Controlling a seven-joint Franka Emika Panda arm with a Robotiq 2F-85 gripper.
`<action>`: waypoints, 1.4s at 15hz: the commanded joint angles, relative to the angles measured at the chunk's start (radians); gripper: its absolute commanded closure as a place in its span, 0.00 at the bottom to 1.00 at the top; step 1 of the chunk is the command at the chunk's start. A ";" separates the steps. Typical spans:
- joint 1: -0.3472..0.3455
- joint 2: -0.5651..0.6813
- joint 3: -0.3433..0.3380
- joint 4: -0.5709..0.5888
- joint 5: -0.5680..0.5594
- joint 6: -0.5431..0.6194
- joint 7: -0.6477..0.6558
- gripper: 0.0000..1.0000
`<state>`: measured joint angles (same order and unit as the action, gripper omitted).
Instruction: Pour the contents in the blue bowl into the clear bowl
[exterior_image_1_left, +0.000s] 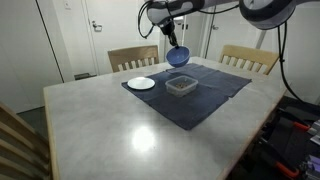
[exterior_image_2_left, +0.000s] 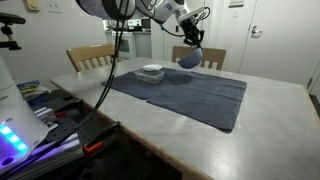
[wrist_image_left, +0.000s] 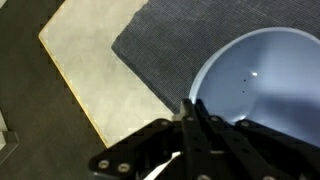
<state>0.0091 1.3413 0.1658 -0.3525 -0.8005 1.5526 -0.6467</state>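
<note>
One worry: my gripper (wrist_image_left: 192, 110) clamps just the rim of the round, deep blue bowl (exterior_image_1_left: 178, 57), tilted aloft at twelve o'clock from the small clear squarish plastic container (exterior_image_1_left: 181, 86) (seemingly not over it), so contents may hit the dark cloth mat (exterior_image_1_left: 218, 96).

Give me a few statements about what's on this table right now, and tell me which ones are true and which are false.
1. The gripper holds the blue bowl in the air above the dark cloth. True.
2. The clear bowl rests on the cloth next to the white plate. True.
3. The white plate lies on bare tabletop, off the cloth. False: it lies on the cloth, near a corner.
4. The blue bowl sits inside the clear bowl. False: it is lifted and tilted, apart from the clear bowl.
5. Two wooden chairs stand at the far side of the table. True.
</note>
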 joint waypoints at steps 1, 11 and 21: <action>-0.026 0.001 0.052 0.000 0.049 0.008 0.015 0.99; -0.063 0.012 0.095 -0.007 0.102 -0.117 0.186 0.99; -0.115 0.038 0.095 -0.007 0.097 -0.173 0.336 0.99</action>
<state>-0.0848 1.3770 0.2509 -0.3592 -0.7161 1.3929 -0.3365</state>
